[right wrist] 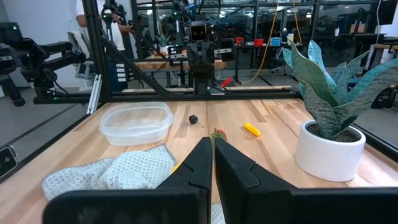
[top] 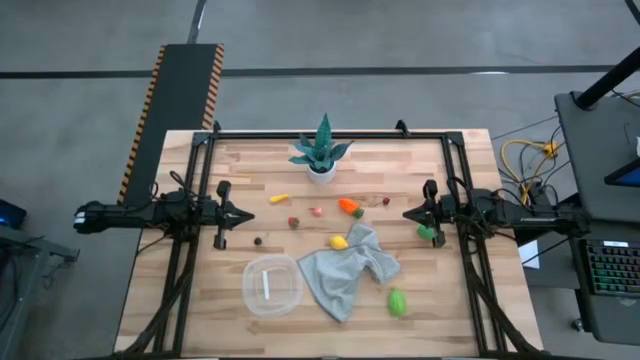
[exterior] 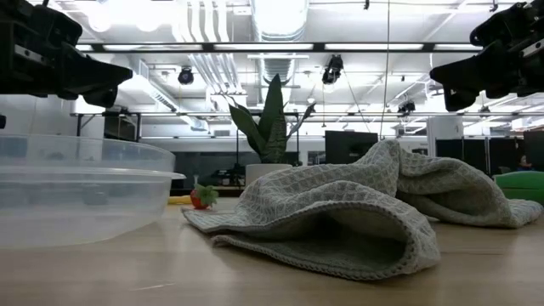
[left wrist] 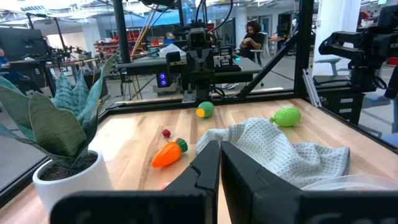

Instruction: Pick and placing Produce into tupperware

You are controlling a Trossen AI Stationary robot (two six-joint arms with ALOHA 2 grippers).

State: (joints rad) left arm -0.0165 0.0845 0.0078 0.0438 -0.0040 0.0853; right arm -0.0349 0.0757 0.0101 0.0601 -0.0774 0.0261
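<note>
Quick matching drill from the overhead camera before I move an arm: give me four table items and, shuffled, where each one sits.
Things:
1. tupperware
2. plant
3. carrot
4. grey cloth

Places:
A. far edge, in a white pot
B. near edge, left of the cloth
C. between tupperware and green produce
D. mid-table, just past the cloth

Pairs: 1-B, 2-A, 3-D, 4-C

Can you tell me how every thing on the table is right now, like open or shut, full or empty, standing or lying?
tupperware: no lid on, no produce inside.
grey cloth: crumpled in a heap.
plant: upright in its white pot.
carrot: lying on the table.
left gripper: fingers shut, holding nothing, at the table's left edge.
right gripper: fingers shut, holding nothing, at the right edge.
</note>
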